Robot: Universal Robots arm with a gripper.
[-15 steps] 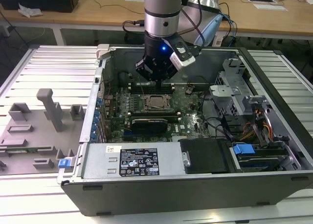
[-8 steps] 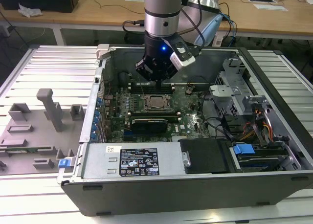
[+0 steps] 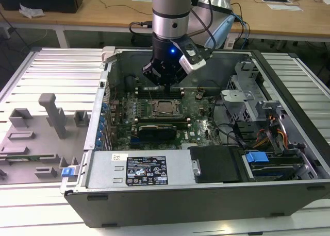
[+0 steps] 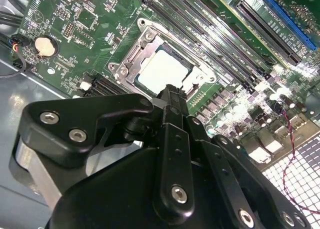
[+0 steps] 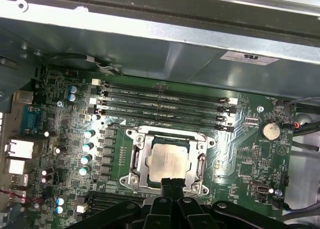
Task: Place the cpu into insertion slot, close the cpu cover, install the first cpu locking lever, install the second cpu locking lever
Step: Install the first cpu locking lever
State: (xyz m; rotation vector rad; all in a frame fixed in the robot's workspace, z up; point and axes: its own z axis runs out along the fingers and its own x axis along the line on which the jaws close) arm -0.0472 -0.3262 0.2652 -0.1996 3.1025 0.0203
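There is one cpu (image 5: 167,161), one cover (image 5: 136,164), one coin battery (image 5: 270,130) and eight memory slots (image 5: 165,103) on one board (image 5: 240,156), with one gripper (image 5: 172,183) on one arm (image 3: 170,12).

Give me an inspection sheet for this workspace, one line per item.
Surface: ribbed silver metal table bearing an open grey computer case.
Job's things: silver-grey square cpu lies in the dark-framed insertion slot; thin silver cpu cover flat around it.
Clutter: grey plastic fixture blocks on the table.
End effector: black end effector shut, empty, over the green board beside the slot.
Cables: orange and black cables inside the case.
Surroundings: wooden desks behind.
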